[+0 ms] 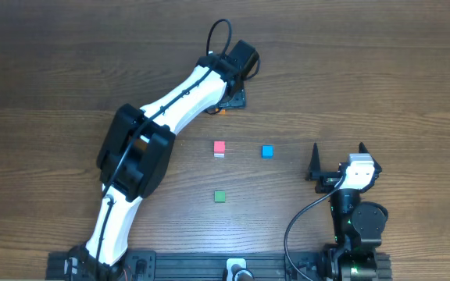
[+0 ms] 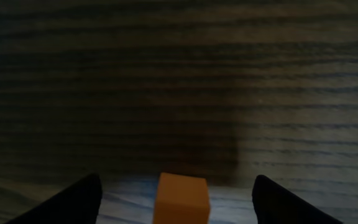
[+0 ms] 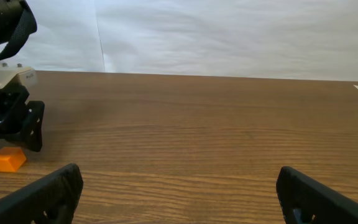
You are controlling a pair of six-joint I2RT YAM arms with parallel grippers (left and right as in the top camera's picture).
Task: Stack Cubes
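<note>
A small orange cube (image 2: pixel 182 198) lies on the wooden table between the spread fingers of my left gripper (image 2: pixel 178 202), which is open and low over it at the far side of the table (image 1: pixel 230 100). The fingers do not touch it. The orange cube (image 3: pixel 8 159) shows beside the left gripper (image 3: pixel 18 132) in the right wrist view. A pink cube (image 1: pixel 219 147), a blue cube (image 1: pixel 267 151) and a green cube (image 1: pixel 219 197) sit apart mid-table. My right gripper (image 1: pixel 338 158) is open with nothing in it, right of the blue cube.
The left arm's white body (image 1: pixel 143 148) stretches diagonally across the table's left half. Bare wood (image 3: pixel 216 124) lies ahead of the right gripper. A white wall stands beyond the far table edge (image 3: pixel 229 76).
</note>
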